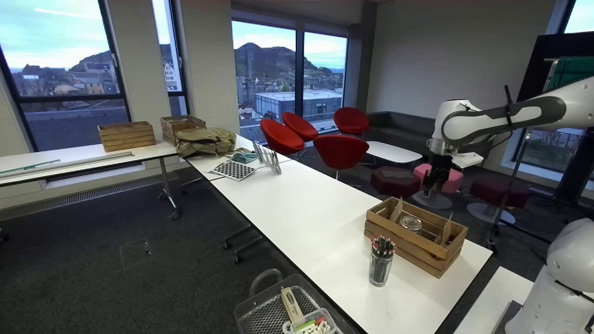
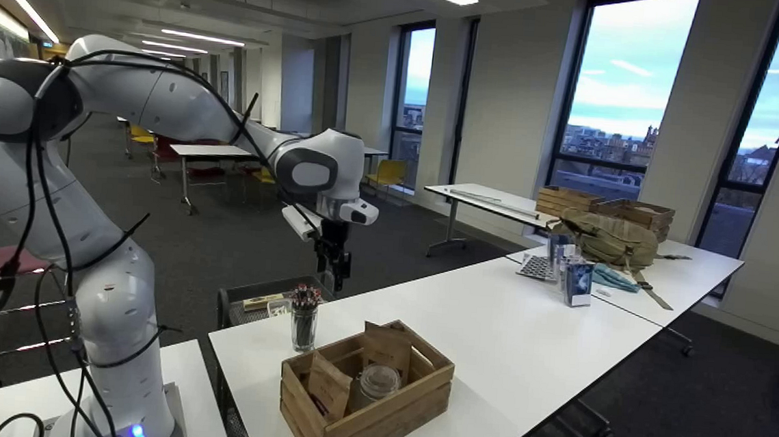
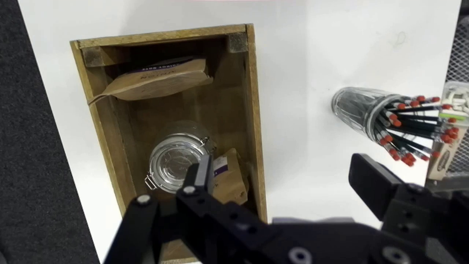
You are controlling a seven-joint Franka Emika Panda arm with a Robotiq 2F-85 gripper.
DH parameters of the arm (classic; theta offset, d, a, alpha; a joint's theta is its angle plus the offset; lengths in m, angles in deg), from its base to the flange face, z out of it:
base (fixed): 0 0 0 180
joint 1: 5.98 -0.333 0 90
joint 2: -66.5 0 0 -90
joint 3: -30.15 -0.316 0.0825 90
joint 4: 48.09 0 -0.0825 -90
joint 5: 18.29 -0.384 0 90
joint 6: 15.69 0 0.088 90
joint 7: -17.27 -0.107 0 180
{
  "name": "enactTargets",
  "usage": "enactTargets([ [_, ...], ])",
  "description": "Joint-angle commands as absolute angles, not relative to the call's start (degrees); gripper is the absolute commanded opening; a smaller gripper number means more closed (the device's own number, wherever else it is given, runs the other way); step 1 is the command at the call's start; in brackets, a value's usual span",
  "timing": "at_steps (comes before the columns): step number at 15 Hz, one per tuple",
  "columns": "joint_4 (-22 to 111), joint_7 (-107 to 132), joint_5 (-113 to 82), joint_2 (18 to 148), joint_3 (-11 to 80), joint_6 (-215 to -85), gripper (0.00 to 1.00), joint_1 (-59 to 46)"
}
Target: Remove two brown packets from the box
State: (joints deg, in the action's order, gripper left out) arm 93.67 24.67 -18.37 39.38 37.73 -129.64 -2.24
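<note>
Pincer (image 3: 281,171) wide, empty. Straddle one packet (image 3: 159,84) thin-wise, pinch its top, lift straight, clear of jar (image 3: 175,164) and box (image 3: 255,110).

Bench (image 1: 301,199): nr end, wdn crate (image 1: 413,250) & pencil glass (image 1: 380,270), apart; far end, chequered bd (image 1: 234,170), upright cards (image 2: 578,284); bag (image 2: 611,239) + cloth (image 2: 613,278) on adj. bench (image 2: 690,277).

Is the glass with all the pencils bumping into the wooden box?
Apart. The wrist view, looking down, shows it: a strip of white table runs between the pencil glass and the wooden box.
</note>
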Motion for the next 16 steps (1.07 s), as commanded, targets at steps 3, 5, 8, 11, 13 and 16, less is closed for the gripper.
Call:
enactTargets([
  [3,84.58,15.17,-24.54,42.01,38.03,-127.72,1.00,-0.09],
  [5,83.47,9.51,-23.10,43.20,37.46,-127.76,1.00,1.73],
  [8,84.21,2.50,-22.85,45.03,37.40,-128.54,1.00,3.94],
  [11,85.40,2.57,-24.34,44.66,37.58,-128.17,1.00,3.67],
  [13,85.40,1.38,-25.76,45.69,37.63,-127.20,1.00,3.68],
  [16,85.36,1.10,-26.05,45.89,37.63,-127.07,1.00,3.68],
])
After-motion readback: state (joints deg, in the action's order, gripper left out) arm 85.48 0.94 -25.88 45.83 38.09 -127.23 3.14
